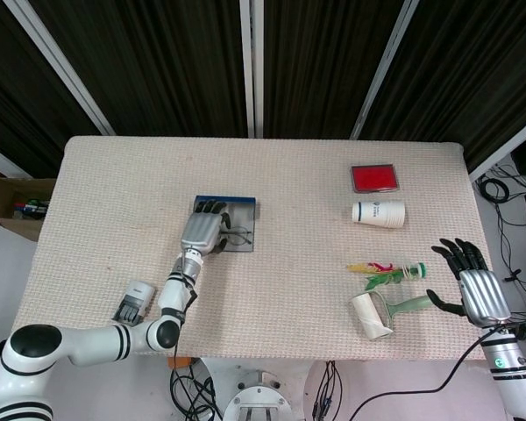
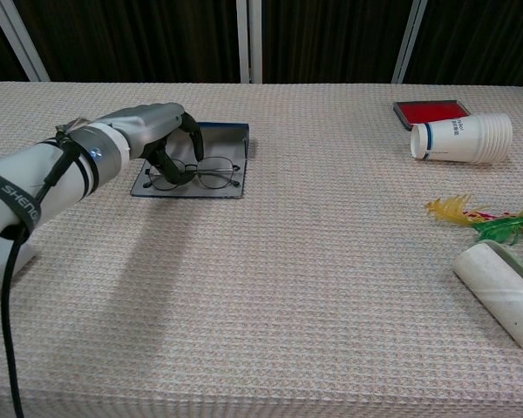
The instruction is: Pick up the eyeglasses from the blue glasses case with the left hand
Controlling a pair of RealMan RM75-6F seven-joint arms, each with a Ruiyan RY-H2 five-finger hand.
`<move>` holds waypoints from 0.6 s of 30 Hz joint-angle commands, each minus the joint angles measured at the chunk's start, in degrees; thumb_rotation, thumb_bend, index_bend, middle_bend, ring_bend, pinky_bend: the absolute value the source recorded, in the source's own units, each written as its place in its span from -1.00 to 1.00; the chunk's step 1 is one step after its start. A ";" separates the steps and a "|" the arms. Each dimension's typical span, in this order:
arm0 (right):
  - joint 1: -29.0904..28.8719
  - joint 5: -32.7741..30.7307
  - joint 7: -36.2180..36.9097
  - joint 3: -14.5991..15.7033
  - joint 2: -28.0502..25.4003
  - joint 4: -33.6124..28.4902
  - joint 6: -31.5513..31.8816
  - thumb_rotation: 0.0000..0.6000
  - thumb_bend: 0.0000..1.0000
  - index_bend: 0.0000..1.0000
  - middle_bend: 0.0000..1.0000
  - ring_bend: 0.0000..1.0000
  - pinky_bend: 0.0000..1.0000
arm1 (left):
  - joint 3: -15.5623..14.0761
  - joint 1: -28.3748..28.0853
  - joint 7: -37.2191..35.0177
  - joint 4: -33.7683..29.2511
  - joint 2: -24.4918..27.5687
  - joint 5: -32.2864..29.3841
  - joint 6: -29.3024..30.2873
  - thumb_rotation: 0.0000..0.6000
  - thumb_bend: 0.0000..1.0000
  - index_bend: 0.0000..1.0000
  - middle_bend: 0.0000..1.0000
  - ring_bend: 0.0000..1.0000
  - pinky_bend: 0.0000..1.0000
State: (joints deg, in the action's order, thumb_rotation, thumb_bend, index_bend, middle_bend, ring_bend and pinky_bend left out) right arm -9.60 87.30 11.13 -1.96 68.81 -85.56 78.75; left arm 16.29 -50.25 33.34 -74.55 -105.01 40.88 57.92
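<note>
The eyeglasses (image 2: 216,173) (image 1: 238,235), thin and dark-rimmed, lie flat in the open blue glasses case (image 2: 227,129) (image 1: 243,203) at the table's left middle. My left hand (image 2: 148,129) (image 1: 204,231) reaches over the case from the near left. Its fingers (image 2: 192,139) curve down onto the left lens, the thumb on the near side, and hide that lens. The right lens shows beside the hand. No firm grip on the frame shows. My right hand (image 1: 473,282) hovers, fingers spread, at the table's right front edge; the chest view does not show it.
A red flat box (image 1: 374,177) (image 2: 431,111) and a stack of paper cups (image 1: 378,213) (image 2: 464,138) lying on its side sit at the far right. Nearer are a feather toy (image 1: 386,269) (image 2: 488,222) and a lint roller (image 1: 373,316) (image 2: 503,294).
</note>
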 commanded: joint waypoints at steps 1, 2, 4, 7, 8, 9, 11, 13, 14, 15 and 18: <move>0.08 -0.07 0.08 -0.02 -0.06 0.01 0.08 1.00 -0.63 -0.62 -0.75 -1.00 -0.87 | 0.17 -0.30 0.76 0.62 -0.31 -0.74 0.10 1.00 -0.28 -0.07 -0.76 -0.87 -0.83; 0.13 -0.10 0.13 -0.03 -0.08 0.05 0.14 1.00 -0.63 -0.62 -0.75 -1.00 -0.87 | 0.18 -0.35 1.01 0.72 -0.33 -1.01 0.12 1.00 -0.27 -0.06 -0.76 -0.87 -0.84; 0.19 -0.13 0.19 0.00 -0.08 0.10 0.16 1.00 -0.63 -0.62 -0.75 -1.00 -0.87 | 0.18 -0.31 1.13 0.65 -0.32 -1.34 0.08 1.00 -0.24 -0.05 -0.75 -0.87 -0.83; 0.22 -0.11 0.28 0.03 -0.03 0.19 0.14 1.00 -0.63 -0.62 -0.75 -1.00 -0.87 | -0.09 -0.34 1.47 0.86 -0.55 -1.29 0.30 1.00 -0.24 -0.04 -0.75 -0.87 -0.83; 0.22 -0.09 0.31 0.05 -0.01 0.21 0.12 1.00 -0.63 -0.62 -0.75 -1.00 -0.87 | -0.17 -0.37 1.56 1.04 -0.72 -1.25 0.38 1.00 -0.23 -0.03 -0.75 -0.87 -0.83; 0.23 -0.07 0.34 0.07 -0.01 0.21 0.13 1.00 -0.63 -0.62 -0.75 -1.00 -0.87 | -0.21 -0.40 1.62 1.19 -0.85 -1.22 0.42 1.00 -0.22 -0.03 -0.75 -0.87 -0.83; 0.28 -0.03 0.37 0.05 -0.04 0.23 0.24 1.00 -0.63 -0.62 -0.75 -1.00 -0.87 | -0.29 -0.45 1.73 1.41 -1.03 -1.16 0.39 1.00 -0.20 -0.03 -0.75 -0.87 -0.83; 0.37 -0.04 0.42 0.03 -0.09 0.22 0.40 1.00 -0.63 -0.62 -0.75 -1.00 -0.87 | -0.41 -0.48 1.79 1.65 -1.29 -1.00 0.44 1.00 -0.19 -0.03 -0.75 -0.87 -0.83; 0.40 -0.03 0.43 0.04 -0.11 0.22 0.44 1.00 -0.63 -0.62 -0.75 -1.00 -0.87 | -0.46 -0.51 1.82 1.81 -1.42 -0.91 0.47 1.00 -0.18 -0.03 -0.75 -0.87 -0.83; 0.42 -0.02 0.44 0.04 -0.12 0.22 0.46 1.00 -0.63 -0.62 -0.75 -1.00 -0.87 | -0.48 -0.53 1.79 1.97 -1.53 -0.78 0.48 1.00 -0.17 -0.03 -0.75 -0.87 -0.83; 0.48 0.02 0.51 0.11 -0.09 0.25 0.46 1.00 -0.63 -0.62 -0.75 -1.00 -0.87 | -0.48 -0.57 1.64 2.39 -1.92 -0.61 0.33 1.00 -0.16 0.01 -0.74 -0.87 -0.83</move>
State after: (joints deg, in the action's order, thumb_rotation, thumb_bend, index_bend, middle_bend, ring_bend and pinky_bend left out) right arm -9.12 87.32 11.65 -1.86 68.72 -85.31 79.21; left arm 15.81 -50.81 35.01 -72.19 -106.90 40.25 58.28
